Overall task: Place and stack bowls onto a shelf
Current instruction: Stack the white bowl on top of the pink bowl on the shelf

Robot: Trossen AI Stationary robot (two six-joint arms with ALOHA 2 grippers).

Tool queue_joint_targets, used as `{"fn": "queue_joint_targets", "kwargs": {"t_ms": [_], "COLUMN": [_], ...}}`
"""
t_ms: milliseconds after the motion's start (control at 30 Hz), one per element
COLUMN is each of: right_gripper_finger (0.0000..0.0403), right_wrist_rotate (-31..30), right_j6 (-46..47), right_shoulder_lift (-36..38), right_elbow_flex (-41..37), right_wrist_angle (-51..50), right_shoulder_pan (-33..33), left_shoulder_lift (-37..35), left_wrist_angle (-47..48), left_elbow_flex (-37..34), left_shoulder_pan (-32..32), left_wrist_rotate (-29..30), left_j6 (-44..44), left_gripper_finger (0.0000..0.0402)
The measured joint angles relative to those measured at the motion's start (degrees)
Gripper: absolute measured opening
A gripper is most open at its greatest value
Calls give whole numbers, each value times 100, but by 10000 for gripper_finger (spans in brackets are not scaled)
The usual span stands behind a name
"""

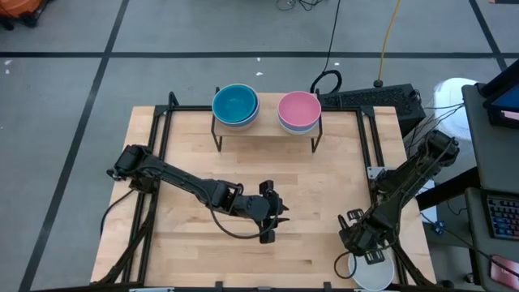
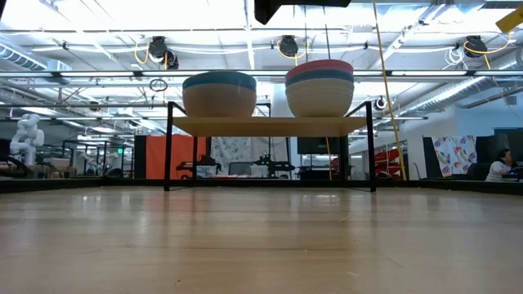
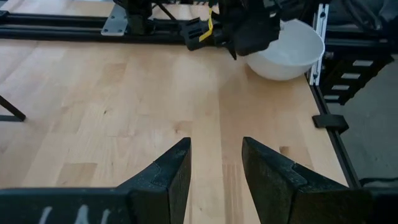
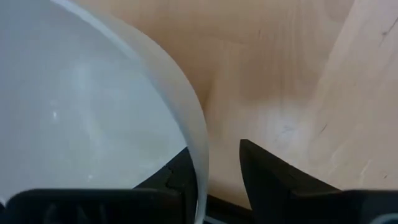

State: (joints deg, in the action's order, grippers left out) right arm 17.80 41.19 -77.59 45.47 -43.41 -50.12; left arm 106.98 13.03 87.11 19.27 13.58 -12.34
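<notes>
A white bowl [image 1: 373, 272] sits on its base at the table's near right corner, also seen in the left wrist view [image 3: 286, 53]. My right gripper [image 4: 214, 171] points steeply down over the bowl's left rim. It is open, with one finger inside the bowl and one outside. The shelf [image 1: 268, 128] stands at the far edge. It carries a stack topped by a blue bowl [image 1: 235, 105] and a stack topped by a pink bowl [image 1: 299, 112]. My left gripper [image 3: 216, 168] hovers open over the bare table middle [image 1: 272, 223]. My right gripper straddles the white bowl's rim [image 4: 198, 149] from above, one finger [image 4: 177, 174] inside against the wall and the other [image 4: 264, 165] outside with a gap to it. Whether the inner finger touches the wall I cannot tell. The bowl rests on the table.
Black frame rails [image 1: 162, 122] run along the table's edges. A black box with cables [image 1: 369, 99] stands behind the far right corner, and a side desk with a keyboard [image 1: 503, 215] lies off the right edge. Bare wood [image 1: 243, 174] lies between the shelf and the arms.
</notes>
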Motion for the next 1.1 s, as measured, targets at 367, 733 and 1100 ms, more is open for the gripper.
{"fn": "queue_joint_targets", "kwargs": {"t_ms": [367, 733, 1100], "right_gripper_finger": [3, 1, 0], "right_wrist_rotate": [-21, -647, -1747], "right_j6": [-368, -1027, -2018], "right_shoulder_lift": [-110, 369, 716], "right_elbow_flex": [2, 6, 1216], "right_wrist_angle": [156, -177, -1754], "right_shoulder_pan": [293, 1301, 2379], "left_shoulder_lift": [-9, -663, -1626], "left_wrist_angle": [669, 3343, 4693], "left_elbow_flex": [-2, -10, -9], "left_shoulder_pan": [11, -49, -22], "left_wrist_rotate": [47, 1203, 1974], "left_j6": [-53, -1266, -1623], "left_gripper_finger": [147, 147, 147]}}
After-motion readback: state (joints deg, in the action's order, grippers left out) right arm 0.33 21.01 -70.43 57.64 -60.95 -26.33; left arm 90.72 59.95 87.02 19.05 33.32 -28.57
